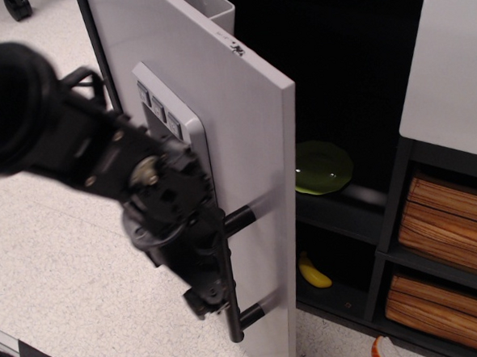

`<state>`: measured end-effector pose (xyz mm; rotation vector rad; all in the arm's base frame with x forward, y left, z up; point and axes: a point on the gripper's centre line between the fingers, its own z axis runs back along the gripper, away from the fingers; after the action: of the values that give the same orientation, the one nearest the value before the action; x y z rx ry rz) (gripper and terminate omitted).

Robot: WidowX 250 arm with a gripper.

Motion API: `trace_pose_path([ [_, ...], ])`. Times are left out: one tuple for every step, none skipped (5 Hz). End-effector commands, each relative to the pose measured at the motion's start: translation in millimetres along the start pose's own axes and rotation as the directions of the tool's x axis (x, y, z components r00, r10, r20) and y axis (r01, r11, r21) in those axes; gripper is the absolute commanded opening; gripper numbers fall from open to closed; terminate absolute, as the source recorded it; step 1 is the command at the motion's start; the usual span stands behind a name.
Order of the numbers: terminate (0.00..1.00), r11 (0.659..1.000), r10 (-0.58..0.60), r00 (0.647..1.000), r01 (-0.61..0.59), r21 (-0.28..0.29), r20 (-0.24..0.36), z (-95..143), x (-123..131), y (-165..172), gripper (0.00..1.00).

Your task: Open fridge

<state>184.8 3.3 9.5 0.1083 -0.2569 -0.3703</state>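
Note:
The fridge's grey door (pixel 217 99) stands swung wide open, its edge facing the camera. The dispenser panel (pixel 166 118) with its buttons shows on the door's front. My gripper (pixel 216 281) is opening at the black bar handle (pixel 233 308), with the arm reaching in from the left. The dark fridge interior (pixel 339 99) is exposed, with a green plate (pixel 323 167) on a shelf and a yellow banana (pixel 315 274) on the shelf below.
A white cabinet (pixel 450 68) with wood-grain drawer fronts stands right of the fridge. Black cables (pixel 31 98) lie on the speckled floor at left. A white door bin (pixel 208 6) shows behind the door's top.

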Motion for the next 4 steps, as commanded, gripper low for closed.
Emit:
trace_pose_path([
  [0.00, 0.996, -0.081, 0.997, 0.081, -0.030, 0.003, -11, 8, -42, 1.00],
  [0.00, 0.992, -0.112, 0.994, 0.111, -0.063, -0.012, -14, 19, -75, 1.00],
  [0.00, 0.986, -0.123, 0.992, 0.120, -0.113, -0.018, -15, 31, -107, 1.00],
  [0.00, 0.984, -0.091, 0.996, 0.086, -0.156, -0.019, -14, 52, -121, 1.00],
])
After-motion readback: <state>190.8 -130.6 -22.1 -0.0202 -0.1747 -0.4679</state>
